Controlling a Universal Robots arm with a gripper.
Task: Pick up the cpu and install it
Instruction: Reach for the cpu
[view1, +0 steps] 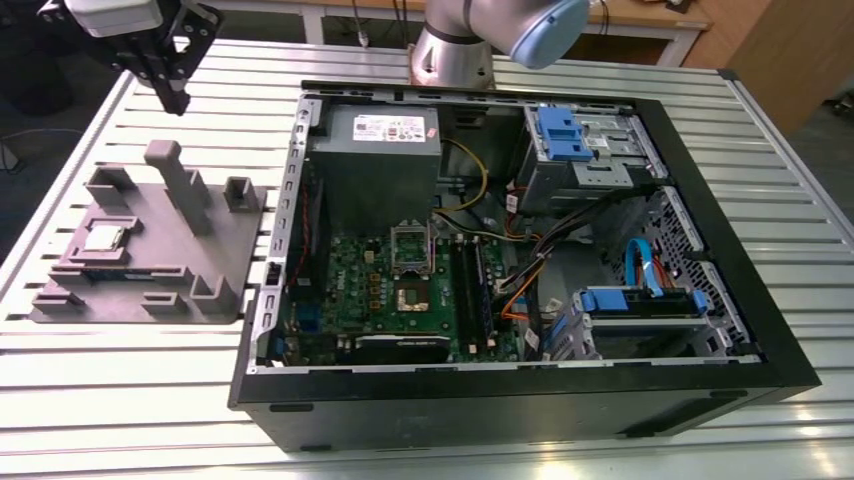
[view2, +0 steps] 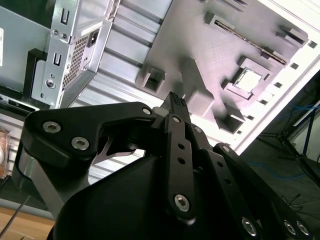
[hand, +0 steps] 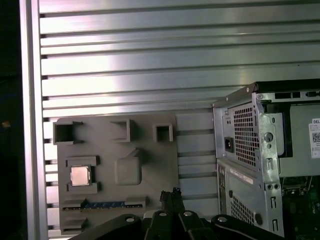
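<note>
We start at the jaws; in both wrist views the black fingers (view2: 175, 120) (hand: 169, 196) narrow to one tip with no gap that we can make out and nothing caught between them, so we take the jaws as closed and empty. In the exterior view they point straight down from the arm (view1: 454, 45), held high above the tabletop (view1: 134, 400) and touching nothing.

Below them lies the grey holder (view1: 227, 250) (view2: 220, 45) (hand: 150, 165), a moulded block with posts and pockets; we judge it is there to keep each part at a known spot. The cpu (view1: 106, 238) (view2: 248, 80) (hand: 80, 175) rests flat in a square pocket of it, shiny face up, with raised lips on two sides that would stop it sliding; it lies toward the exterior view's left of the holder, with some of the holder's other pockets right beside it. It is well apart from the jaws and lower than them, so the pick-up is not yet made.

Farther off, just beside the holder on the exterior view's right, the computer case (view1: 534, 400) lies on its side with the panel off, which turns the motherboard (view1: 360, 270) face up; on it the socket frame (view1: 411, 243) appears swung open, with the bare socket (view1: 415, 293) next to it, well apart from cpu and jaws alike.
</note>
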